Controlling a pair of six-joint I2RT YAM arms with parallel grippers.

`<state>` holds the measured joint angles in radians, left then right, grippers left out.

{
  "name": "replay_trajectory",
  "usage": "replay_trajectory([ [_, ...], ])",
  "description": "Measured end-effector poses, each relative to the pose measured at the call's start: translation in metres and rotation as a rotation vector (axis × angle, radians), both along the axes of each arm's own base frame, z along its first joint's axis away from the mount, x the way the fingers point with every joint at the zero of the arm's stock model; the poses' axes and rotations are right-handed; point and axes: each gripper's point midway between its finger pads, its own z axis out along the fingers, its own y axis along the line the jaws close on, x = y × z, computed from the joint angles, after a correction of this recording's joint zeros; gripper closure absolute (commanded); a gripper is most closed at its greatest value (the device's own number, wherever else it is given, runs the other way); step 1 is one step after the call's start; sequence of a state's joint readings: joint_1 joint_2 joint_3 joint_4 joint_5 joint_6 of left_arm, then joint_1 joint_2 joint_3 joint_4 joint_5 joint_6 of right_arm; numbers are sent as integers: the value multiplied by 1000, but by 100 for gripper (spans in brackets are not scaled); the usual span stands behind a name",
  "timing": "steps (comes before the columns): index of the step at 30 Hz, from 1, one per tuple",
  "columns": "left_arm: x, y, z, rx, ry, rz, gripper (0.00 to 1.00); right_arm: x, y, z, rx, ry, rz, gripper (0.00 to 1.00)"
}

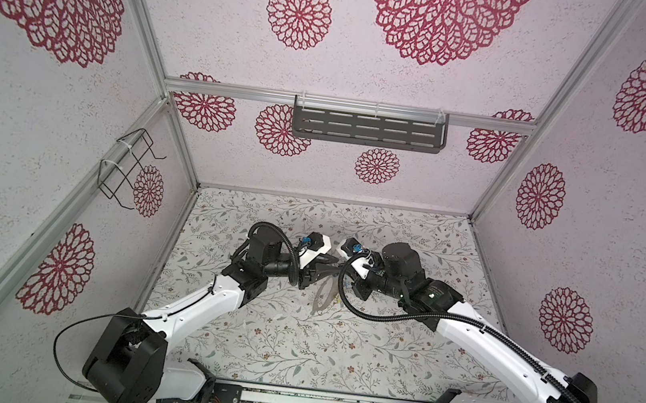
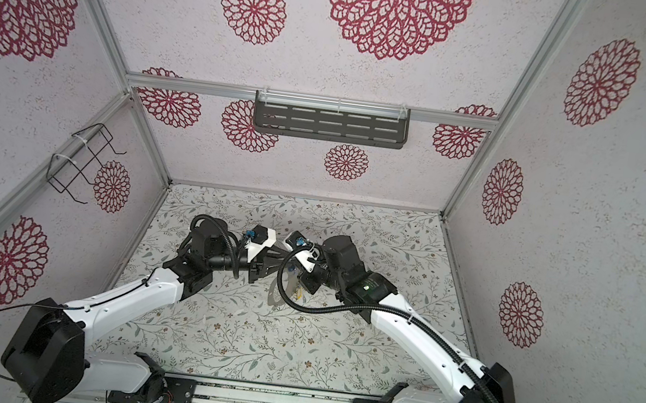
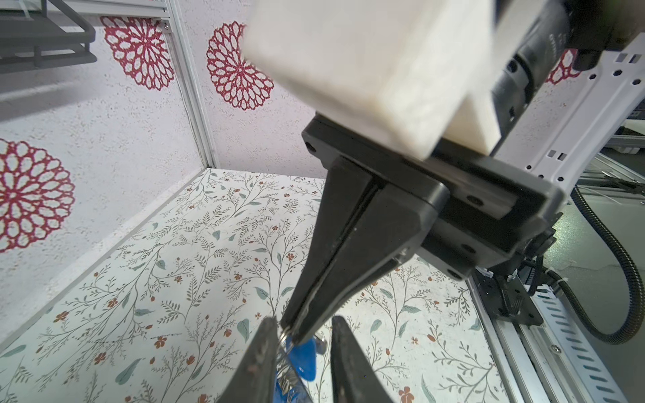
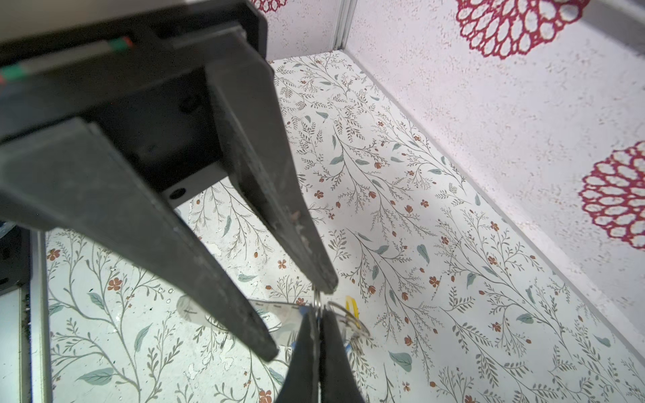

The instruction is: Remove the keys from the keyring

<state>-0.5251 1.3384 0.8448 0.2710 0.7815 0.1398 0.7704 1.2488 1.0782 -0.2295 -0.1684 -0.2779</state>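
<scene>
Left gripper (image 3: 303,319) straddles the blue key (image 3: 305,359); right gripper (image 3: 292,335) pinches its loop (image 4: 317,302).

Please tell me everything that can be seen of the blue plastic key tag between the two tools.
The blue plastic key tag looks smooth and glossy; only part shows, no label panel visible. It hangs above the floral table, between the spread fingers of the left tool; whether a finger touches it I cannot tell. The small metal loop at its top is pinched in the shut tips of the right tool.
</scene>
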Motion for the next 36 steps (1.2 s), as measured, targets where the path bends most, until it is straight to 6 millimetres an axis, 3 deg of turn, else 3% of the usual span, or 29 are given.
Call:
replay_trajectory([
  [5,1,0,-1,4,0,4,67,0,0,0,1,0,2,100],
  [15,11,-5,-13,26,20,4,87,0,-5,-6,-24,20,-12,100],
  [19,11,-5,-14,26,25,4,85,-1,-6,-7,-28,24,-12,100],
  [23,11,-5,-14,25,30,5,72,-1,-6,-7,-27,23,-12,100],
  [30,10,-5,-15,24,36,0,82,-1,-6,-6,-25,19,-14,100],
  [36,11,-6,-19,27,48,-4,80,-1,-7,-6,-29,21,-18,100],
])
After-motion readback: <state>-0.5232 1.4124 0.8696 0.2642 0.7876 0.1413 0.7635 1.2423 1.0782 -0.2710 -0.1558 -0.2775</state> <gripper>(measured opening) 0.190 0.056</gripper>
